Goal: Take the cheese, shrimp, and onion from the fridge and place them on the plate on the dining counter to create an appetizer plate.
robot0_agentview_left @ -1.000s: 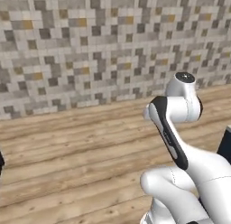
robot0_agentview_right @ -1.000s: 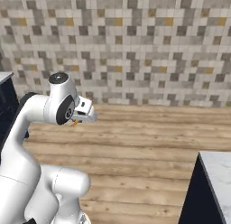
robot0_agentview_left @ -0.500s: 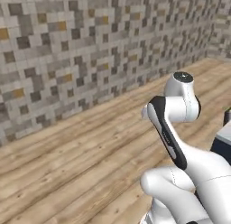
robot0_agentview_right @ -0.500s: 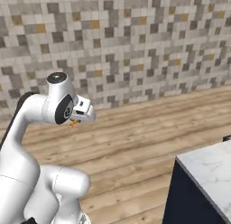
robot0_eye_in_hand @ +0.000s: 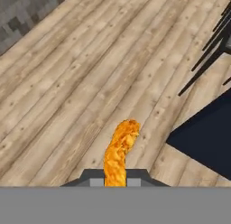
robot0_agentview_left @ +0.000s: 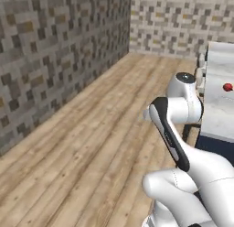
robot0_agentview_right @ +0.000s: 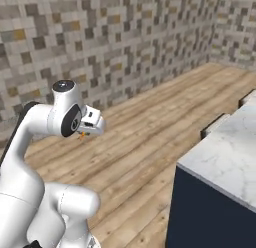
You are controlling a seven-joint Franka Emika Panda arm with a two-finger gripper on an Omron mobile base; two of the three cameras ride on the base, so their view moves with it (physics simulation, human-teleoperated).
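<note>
- The shrimp (robot0_eye_in_hand: 120, 153) is held pinched in the gripper (robot0_eye_in_hand: 116, 182), low centre of the hand view.
- The view has swung since a second ago: the counter (robot0_agentview_right: 225, 157) is now seen at lower right, so the base has turned toward it.
- The onion (robot0_agentview_left: 227, 87) is seen on the counter, right edge of the left view; delivery of the shrimp appears to be next.

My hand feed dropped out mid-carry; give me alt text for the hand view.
The gripper is shut on the shrimp, a curled orange piece sticking out between the fingertips, above a wooden floor. The dark navy base of the dining counter sits at right.
</note>
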